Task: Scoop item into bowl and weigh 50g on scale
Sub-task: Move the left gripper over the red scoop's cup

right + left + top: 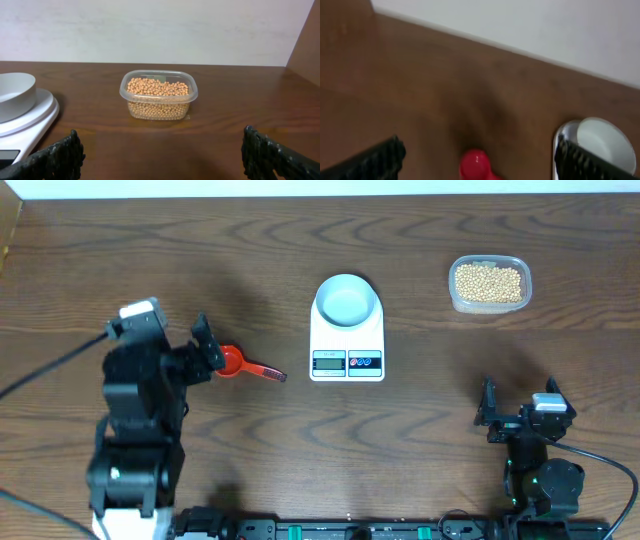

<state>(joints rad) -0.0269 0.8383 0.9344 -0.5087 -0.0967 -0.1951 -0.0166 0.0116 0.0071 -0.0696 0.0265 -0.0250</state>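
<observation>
Both grippers gape empty: left gripper (207, 347) stretched toward the red scoop (232, 361), right gripper (487, 408) low, facing the beans (158, 87).

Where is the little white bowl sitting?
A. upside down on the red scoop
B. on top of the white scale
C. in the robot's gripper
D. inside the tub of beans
B: seen from overhead, the bowl rests upright on the back half of the scale.
</observation>
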